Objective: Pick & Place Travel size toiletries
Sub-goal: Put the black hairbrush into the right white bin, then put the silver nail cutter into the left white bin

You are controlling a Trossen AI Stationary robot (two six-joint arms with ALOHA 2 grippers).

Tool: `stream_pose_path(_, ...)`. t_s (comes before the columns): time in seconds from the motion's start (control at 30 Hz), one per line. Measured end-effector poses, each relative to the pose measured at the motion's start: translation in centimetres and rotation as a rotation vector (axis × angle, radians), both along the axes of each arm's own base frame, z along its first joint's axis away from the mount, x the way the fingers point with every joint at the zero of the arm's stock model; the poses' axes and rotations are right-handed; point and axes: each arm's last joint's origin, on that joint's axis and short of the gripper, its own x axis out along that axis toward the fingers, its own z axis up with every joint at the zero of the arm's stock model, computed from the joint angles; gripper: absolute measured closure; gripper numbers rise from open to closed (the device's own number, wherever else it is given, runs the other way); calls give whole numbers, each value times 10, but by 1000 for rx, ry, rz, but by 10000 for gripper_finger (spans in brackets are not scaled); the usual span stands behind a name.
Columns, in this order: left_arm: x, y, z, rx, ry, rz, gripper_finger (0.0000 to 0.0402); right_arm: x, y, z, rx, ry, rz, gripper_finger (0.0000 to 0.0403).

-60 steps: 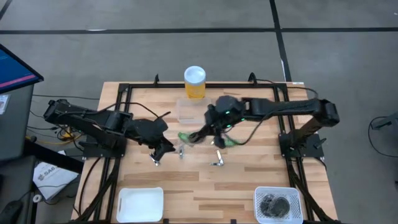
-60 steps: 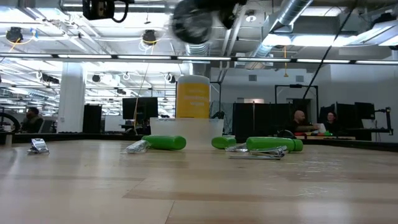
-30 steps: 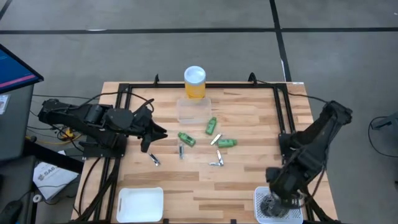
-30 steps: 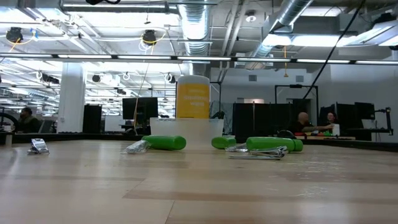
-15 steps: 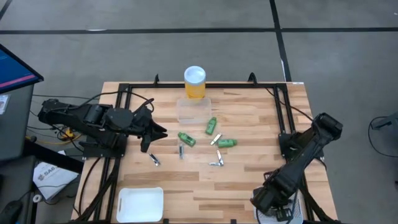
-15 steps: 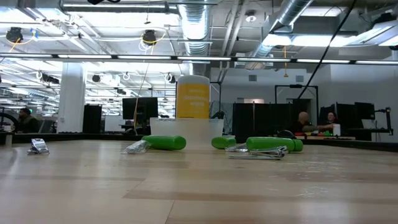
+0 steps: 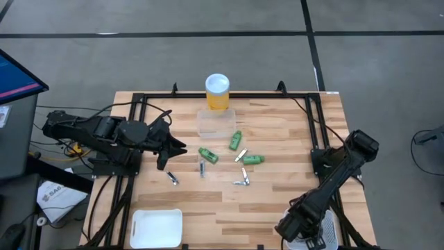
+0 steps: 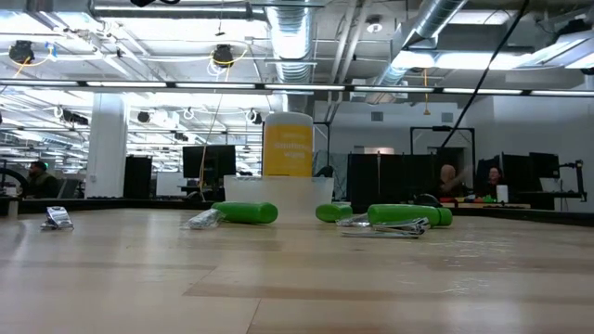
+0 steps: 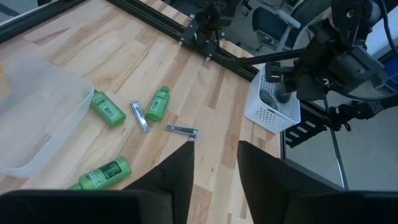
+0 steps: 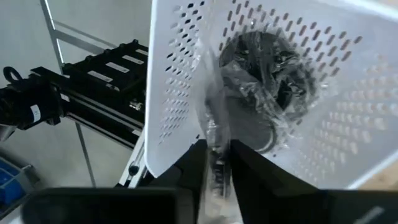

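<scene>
Since before, right hand [image 7: 305, 232] moved over basket [image 7: 331, 223]

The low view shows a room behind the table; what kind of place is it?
Probably an industrial lab or workshop: exposed metal ceiling ducts, hanging ceiling lamps, and seated people at dark computer monitors behind the wooden table.
</scene>
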Motion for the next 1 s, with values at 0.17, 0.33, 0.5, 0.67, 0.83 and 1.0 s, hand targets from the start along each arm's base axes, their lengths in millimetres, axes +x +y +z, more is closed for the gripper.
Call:
stream_pose_path(0.17,0,0,0,0,0,0,274,-1,-1,-1,-8,9,-8,295)
stream_pose_path(0.33,0,0,0,0,0,0,265,-1,-2,1,-24,13,-43,241)
stream_pose_path(0.5,0,0,0,77,3,-32,242,-4,-13,18,-55,-33,-126,174)
stream_pose_path(0.67,1,0,-6,146,24,-68,211,-16,-41,63,-58,-219,-300,155)
stream_pose_path(0.83,7,0,-42,20,132,88,193,-37,-84,108,-77,-441,-634,168)
stream_pose_path(1.0,14,-2,-90,-179,305,253,195,-58,-117,137,-72,-672,-878,171)
